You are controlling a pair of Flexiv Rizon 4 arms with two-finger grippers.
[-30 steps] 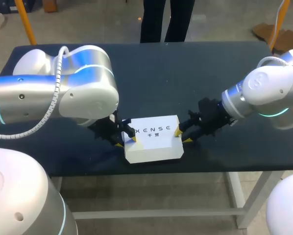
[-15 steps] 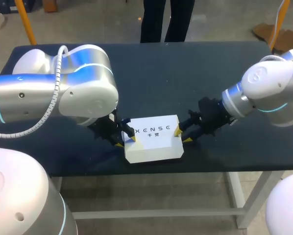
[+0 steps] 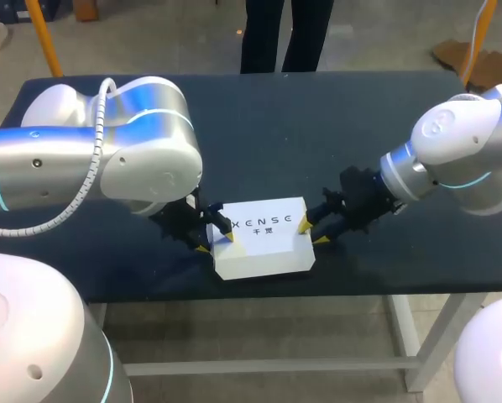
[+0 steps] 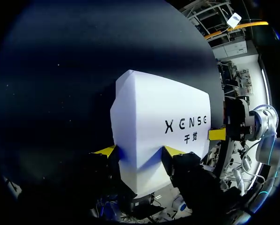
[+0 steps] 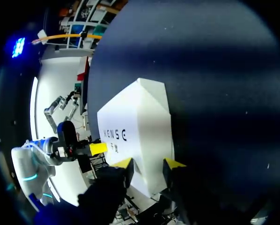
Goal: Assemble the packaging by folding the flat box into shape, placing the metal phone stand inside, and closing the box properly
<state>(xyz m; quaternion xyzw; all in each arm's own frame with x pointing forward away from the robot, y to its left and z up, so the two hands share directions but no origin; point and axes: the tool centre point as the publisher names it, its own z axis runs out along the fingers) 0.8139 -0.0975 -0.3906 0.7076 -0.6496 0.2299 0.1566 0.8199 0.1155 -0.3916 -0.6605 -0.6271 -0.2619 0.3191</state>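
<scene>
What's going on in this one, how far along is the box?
The white box sits folded and closed near the table's front edge. The left gripper clamps its left end, the right gripper its right end, each with a box corner between its fingers. No phone stand shows; whether it is inside cannot be told.

A robotics lab: white robot arms (image 3: 108,143) flank a dark table (image 3: 318,117).
</scene>
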